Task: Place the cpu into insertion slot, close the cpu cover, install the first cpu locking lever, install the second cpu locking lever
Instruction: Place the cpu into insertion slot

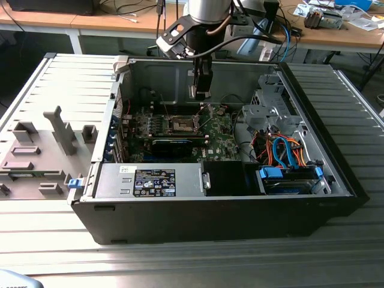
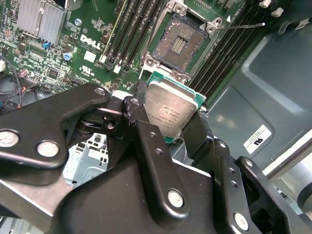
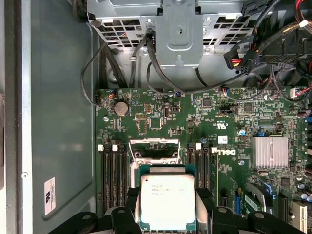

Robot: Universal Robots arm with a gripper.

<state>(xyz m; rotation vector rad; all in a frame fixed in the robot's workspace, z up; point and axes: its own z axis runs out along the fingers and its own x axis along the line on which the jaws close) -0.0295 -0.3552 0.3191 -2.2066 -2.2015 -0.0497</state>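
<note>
One arm: is reaching down from above into the open computer case, which is lying on its side on the ribbed grey desk.
claw: is pinching the cpu by two opposite edges, its black fingers pressing in from either side.
cpu: is hanging clear of the green motherboard, its silvery top facing the cameras in both wrist views and a green rim showing around it.
insertion slot: is lying uncovered in the second wrist view, its dark contact field showing inside a shiny metal rim, just beyond the held cpu; in the exterior view the insertion slot is sitting below the claw, slightly toward the exterior view's left.
cpu cover: is showing as a silvery frame at the insertion slot's edge, just past the held cpu in the first wrist view, swung off the contacts; how far it is raised cannot be told.
locking lever: is sticking out as a thin wire rod from one corner of the insertion slot, crossing above the memory slots.
surroundings: a labelled power supply is sitting along the computer case's near wall, orange and blue cables are bunching toward the exterior view's right, and a grey fixture tray is lying beside the computer case at the exterior view's left.
</note>
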